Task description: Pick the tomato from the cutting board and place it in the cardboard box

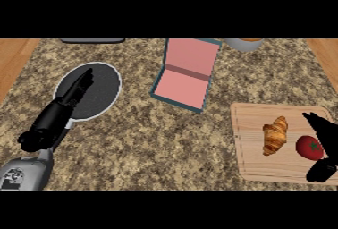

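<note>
One tomato (309, 147), not yet lifted: it sits on the cutting board (254, 167), right of a croissant (275, 135). Nothing has gone into the box (187, 74), well apart up the counter; grasp, carry and drop all remain. My right hand (322, 134), fingers straight and unclosed, lies just beside the tomato's right edge. My left hand (76, 91) rests outstretched over a dark frying pan.

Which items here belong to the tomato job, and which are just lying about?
Part of the job:
tomato
cutting board
pink box with teal rim, apparently the target
right robot hand, beside the tomato

Just lying about:
croissant on the board
dark round frying pan
left robot hand, open over the pan
</note>
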Motion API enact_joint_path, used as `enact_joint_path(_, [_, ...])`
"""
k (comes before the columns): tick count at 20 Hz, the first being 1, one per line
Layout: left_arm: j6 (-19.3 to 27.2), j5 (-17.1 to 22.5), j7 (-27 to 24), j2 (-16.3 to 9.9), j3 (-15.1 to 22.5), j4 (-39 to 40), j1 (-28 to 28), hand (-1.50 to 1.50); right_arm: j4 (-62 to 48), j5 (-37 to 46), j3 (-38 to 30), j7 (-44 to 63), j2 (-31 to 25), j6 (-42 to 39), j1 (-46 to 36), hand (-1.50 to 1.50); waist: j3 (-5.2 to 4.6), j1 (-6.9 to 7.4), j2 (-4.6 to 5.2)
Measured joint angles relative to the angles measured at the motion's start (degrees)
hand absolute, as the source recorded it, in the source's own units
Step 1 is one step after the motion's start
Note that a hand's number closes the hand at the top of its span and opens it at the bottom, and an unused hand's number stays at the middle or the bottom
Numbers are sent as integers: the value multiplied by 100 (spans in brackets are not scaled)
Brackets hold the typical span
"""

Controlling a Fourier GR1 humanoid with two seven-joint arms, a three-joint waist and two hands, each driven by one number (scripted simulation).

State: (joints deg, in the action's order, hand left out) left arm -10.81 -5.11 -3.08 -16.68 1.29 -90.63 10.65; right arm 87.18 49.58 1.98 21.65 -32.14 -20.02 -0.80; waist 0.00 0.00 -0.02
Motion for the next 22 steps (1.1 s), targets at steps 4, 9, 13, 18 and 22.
enact_joint_path(4, [-104, -58, -156, 52, -134, 142, -1, 0, -256, 276, -111, -80, 120, 75, -23, -150, 1, -2, 2])
enact_joint_path(9, [-147, -186, -160, 164, -187, 179, 38, 0, -553, 538, -242, -223, 240, 179, -63, -150, -1, -1, 1])
enact_joint_path(13, [-176, -267, -92, 245, -210, 94, 48, 0, -1093, 590, -442, -612, 226, 257, -266, -150, 1, 4, 3])
enact_joint_path(18, [-339, -177, -85, 207, -363, 146, 120, 0, -1418, 814, -331, -1235, 217, 598, -260, 150, 2, 1, 3])
enact_joint_path(22, [-329, -219, 14, 258, -369, 82, 155, 0, -1686, 1061, -287, -1603, 273, 1155, -414, 150, -5, 10, 0])
